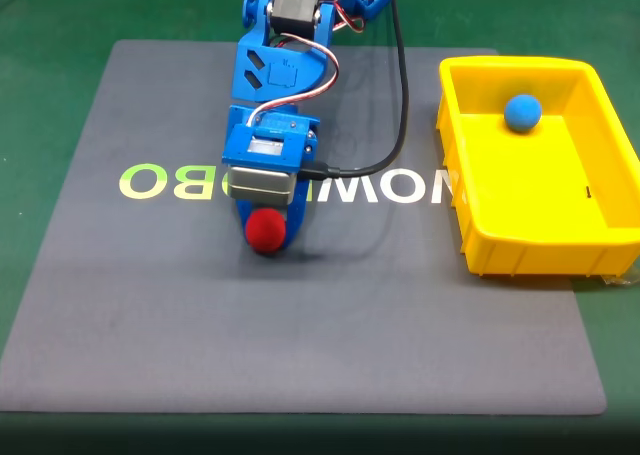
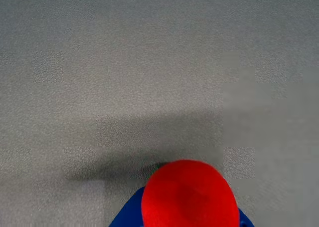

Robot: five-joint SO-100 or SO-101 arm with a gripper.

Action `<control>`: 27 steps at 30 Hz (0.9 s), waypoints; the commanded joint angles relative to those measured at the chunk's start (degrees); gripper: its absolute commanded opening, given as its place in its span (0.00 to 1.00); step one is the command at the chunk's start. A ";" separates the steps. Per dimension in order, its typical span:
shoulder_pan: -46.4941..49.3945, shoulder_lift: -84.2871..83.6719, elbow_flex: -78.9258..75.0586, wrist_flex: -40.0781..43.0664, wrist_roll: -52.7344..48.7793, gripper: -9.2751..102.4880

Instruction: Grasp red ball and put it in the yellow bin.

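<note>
The red ball is at the middle of the grey mat, tucked under the tip of my blue arm. My gripper points down over it, and blue finger parts hug the ball on both sides. In the wrist view the red ball sits at the bottom edge, with the blue fingers showing at its left and right. The jaws look shut on the ball. The yellow bin stands at the right edge of the mat, well apart from the gripper.
A blue ball lies inside the bin near its far wall. The grey mat with pale lettering lies on a green table. A black cable loops from the arm toward the bin's left side.
</note>
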 commanded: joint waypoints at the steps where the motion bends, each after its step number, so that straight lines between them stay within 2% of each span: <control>1: 0.00 10.72 -1.32 0.44 0.97 0.08; 8: -2.81 27.86 5.98 2.46 -0.26 0.08; 16: -13.71 43.33 15.29 3.43 1.23 0.08; 27: -31.73 45.09 18.11 1.14 5.80 0.08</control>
